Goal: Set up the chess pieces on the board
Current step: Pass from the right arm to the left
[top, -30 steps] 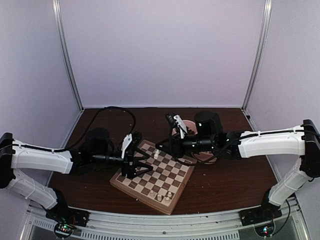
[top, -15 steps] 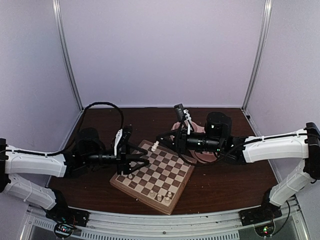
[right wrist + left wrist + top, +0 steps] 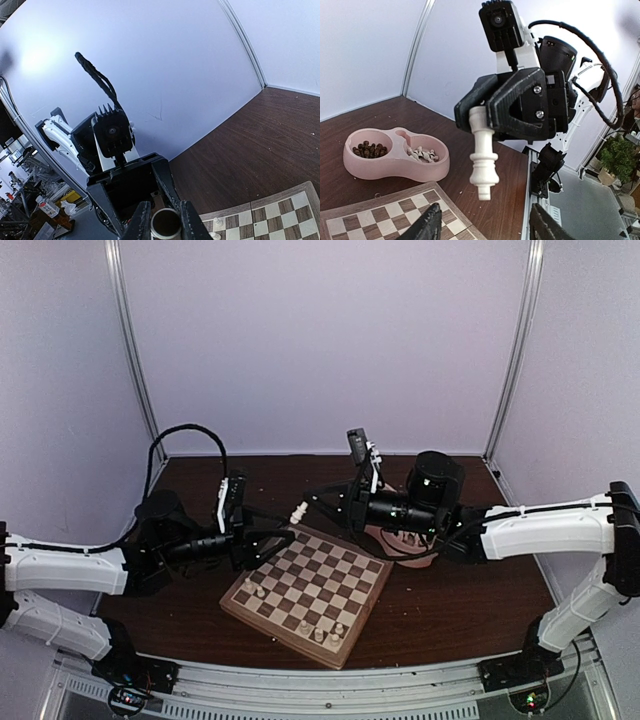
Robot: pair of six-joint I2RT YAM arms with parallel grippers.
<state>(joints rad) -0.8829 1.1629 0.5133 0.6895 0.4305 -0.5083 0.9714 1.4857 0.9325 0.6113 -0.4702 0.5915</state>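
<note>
My right tool (image 3: 479,116) pinches pale cream turned chess piece (image 3: 483,162) by base; left tool (image 3: 486,227) half-open, facing it. Light, rigid, slick: I'd take narrow neck.

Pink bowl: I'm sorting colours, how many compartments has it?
2. In the pink double bowl, the left compartment holds tiny dark brown turned figures; the right compartment, pale cream chess pieces.

The left fingers (image 3: 278,536) have risen to near the board's far left corner, uncovering pale pieces (image 3: 256,589) on its left squares. The right fingers (image 3: 312,504) have carried the cream chess piece (image 3: 298,510) up and leftward, from over the squares to above the far corner.
</note>
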